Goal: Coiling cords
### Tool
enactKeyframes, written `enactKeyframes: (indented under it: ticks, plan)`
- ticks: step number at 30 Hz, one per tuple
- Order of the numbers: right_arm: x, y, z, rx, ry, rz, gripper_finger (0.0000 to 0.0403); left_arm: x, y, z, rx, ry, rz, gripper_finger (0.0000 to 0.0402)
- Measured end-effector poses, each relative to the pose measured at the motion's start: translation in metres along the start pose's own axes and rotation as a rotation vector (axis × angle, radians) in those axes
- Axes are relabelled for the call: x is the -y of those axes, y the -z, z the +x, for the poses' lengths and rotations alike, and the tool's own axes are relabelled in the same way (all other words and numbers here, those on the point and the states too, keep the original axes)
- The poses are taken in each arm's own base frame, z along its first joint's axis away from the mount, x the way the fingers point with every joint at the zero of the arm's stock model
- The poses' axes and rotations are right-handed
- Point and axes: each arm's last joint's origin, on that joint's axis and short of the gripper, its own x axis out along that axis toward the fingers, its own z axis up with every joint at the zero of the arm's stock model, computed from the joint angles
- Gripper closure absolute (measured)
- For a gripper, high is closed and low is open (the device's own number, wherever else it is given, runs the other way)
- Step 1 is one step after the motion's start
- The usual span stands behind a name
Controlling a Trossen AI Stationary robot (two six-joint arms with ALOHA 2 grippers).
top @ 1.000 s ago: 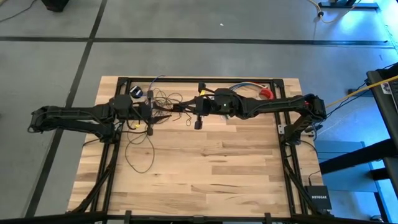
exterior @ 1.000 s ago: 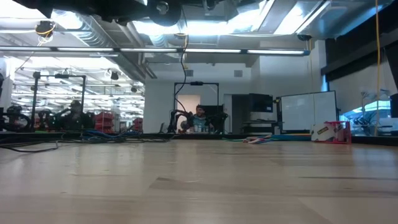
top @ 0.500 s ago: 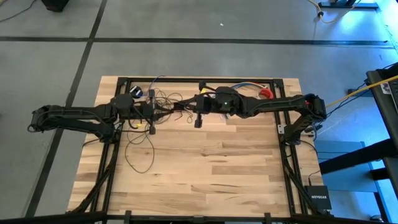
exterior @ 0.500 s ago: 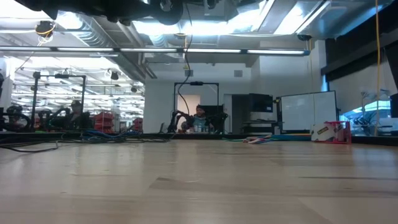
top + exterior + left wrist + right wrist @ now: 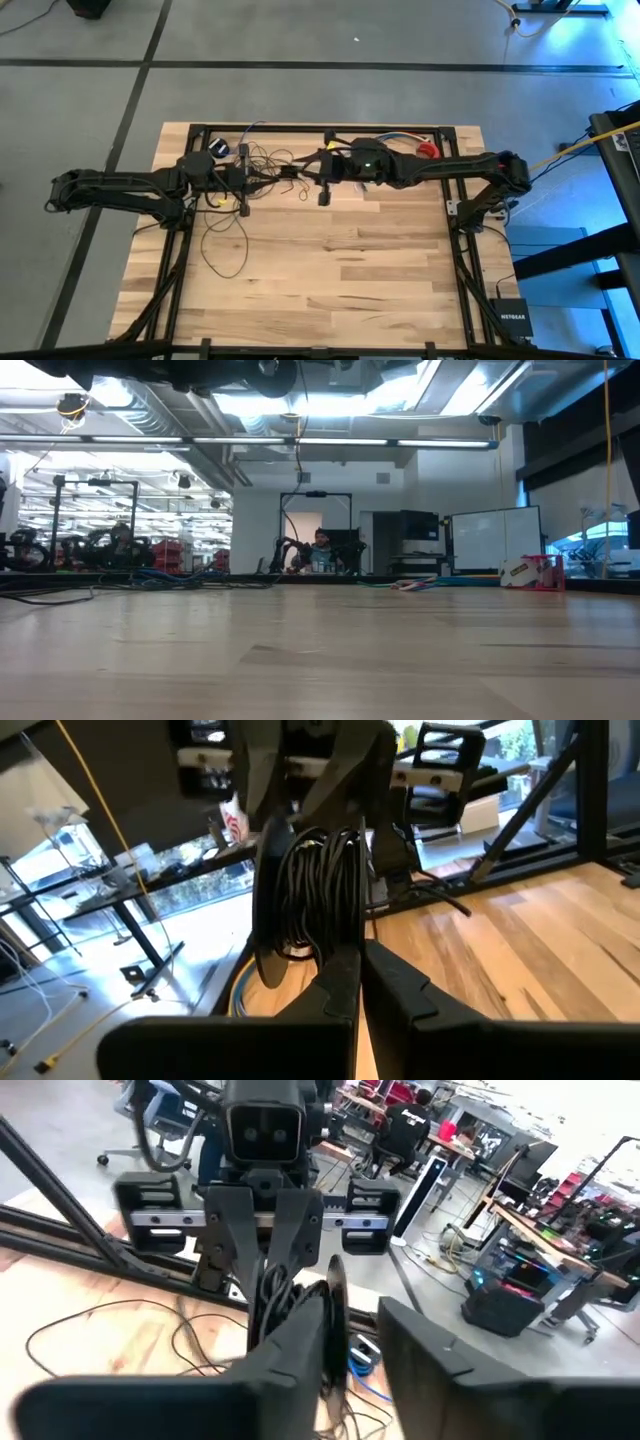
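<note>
High view: both arms are seen stretched toward each other over the far part of the table, meeting near the middle. The left gripper is closed on the cord, whose thin dark loops are spread between the two arms and trail down onto the wood in a long slack loop toward the near side. From the left wrist view, the left fingers are pressed together around a tight bundle of black cord, held upright between them, with the right gripper just behind the bundle. From the right wrist view, the right gripper is seen with its two fingers apart, a clear gap between them; the bundle lies against one finger and is not clamped. The left gripper faces it from just beyond, closed on the same bundle. More loose cord lies on the table below. A small black puck rests on the table near the far edge, beside the left arm. Low view: the tabletop, cables along its far edge and the room behind are shown, with a person seated far off.
</note>
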Motion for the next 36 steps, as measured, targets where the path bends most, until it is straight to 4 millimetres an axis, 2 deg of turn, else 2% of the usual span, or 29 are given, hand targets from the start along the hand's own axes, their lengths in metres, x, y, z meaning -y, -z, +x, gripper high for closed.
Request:
enactKeyframes:
  ticks: [6, 9, 11, 13, 16, 18, 26, 36]
  plan:
    - [0.010, -0.031, -0.051, -0.061, 0.056, -0.004, 0.0253, -0.002, -0.004, -0.006, 0.019, -0.010, 0.005, 0.0401]
    - [0.006, -0.029, -0.066, -0.121, -0.075, 0.066, 0.0247, -0.002, -0.006, -0.009, 0.035, -0.015, 0.020, 0.0401]
    - [-0.003, -0.015, -0.065, -0.163, -0.200, 0.123, 0.0247, -0.002, -0.007, -0.009, 0.039, -0.013, 0.020, 0.0401]
    - [-0.014, 0.007, -0.058, -0.219, -0.261, 0.148, 0.0250, -0.001, -0.007, -0.009, 0.045, 0.008, 0.020, 0.0401]
    - [-0.027, 0.039, -0.043, -0.289, -0.239, 0.144, 0.0256, -0.001, -0.007, -0.009, 0.055, 0.029, 0.015, 0.0401]
    - [-0.031, 0.052, -0.036, -0.310, -0.195, 0.126, 0.0261, -0.001, -0.008, -0.009, 0.056, 0.033, 0.013, 0.0401]
    - [-0.035, 0.059, -0.014, -0.193, -0.158, 0.040, 0.0272, 0.001, -0.008, -0.009, 0.075, 0.080, 0.029, 0.0401]
    - [-0.038, 0.062, -0.005, -0.132, -0.184, -0.015, 0.0280, 0.001, -0.008, -0.009, 0.074, 0.084, 0.029, 0.0401]
